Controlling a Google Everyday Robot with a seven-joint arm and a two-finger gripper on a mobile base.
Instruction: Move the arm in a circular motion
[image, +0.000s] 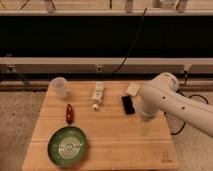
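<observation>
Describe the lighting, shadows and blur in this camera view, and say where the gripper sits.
Camera view: soft, warm, even light on the wooden table; no hard glare, only faint shadows. A dark band runs behind the table. The whole view is blurry, so the green plate shows soft rings. The arm enters from the right, its pale gripper hanging over the table's right half.

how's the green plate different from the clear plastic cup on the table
The round green plate lies flat and wide at the near left of the wooden table; the clear plastic cup stands upright, taller and narrower, at the far left corner. The plate is opaque with pale rings; the cup is see-through. Both are round and apart from the white arm, whose gripper hangs over the right side.
</observation>
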